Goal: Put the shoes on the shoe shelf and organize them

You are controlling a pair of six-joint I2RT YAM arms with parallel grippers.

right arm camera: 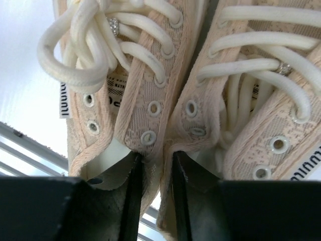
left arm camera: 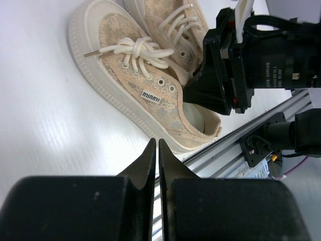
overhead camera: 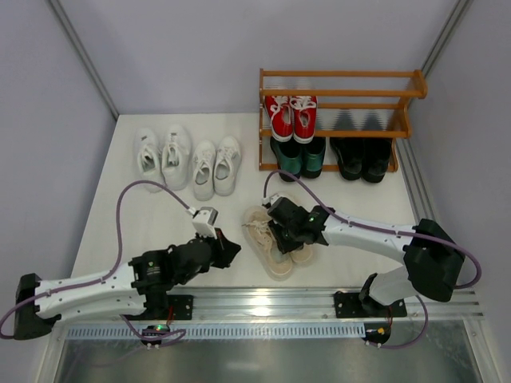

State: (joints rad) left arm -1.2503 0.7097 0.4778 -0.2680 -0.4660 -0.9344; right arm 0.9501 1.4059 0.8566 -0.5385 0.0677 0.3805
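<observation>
Overhead looks down; both wrist views (close, seemingly downward) share cream shoes [left arm camera: 145,95].

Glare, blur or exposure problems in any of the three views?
Top external: even light, sharp, one glare patch on the rail. Left wrist: table blown out white, shoes sharp, left end effector dark with little detail. Right wrist: shoes crisp up close, right end effector underexposed, table washed out at left.

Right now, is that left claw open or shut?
Shut: the left gripper has its fingers pressed together, nothing between them.
</observation>
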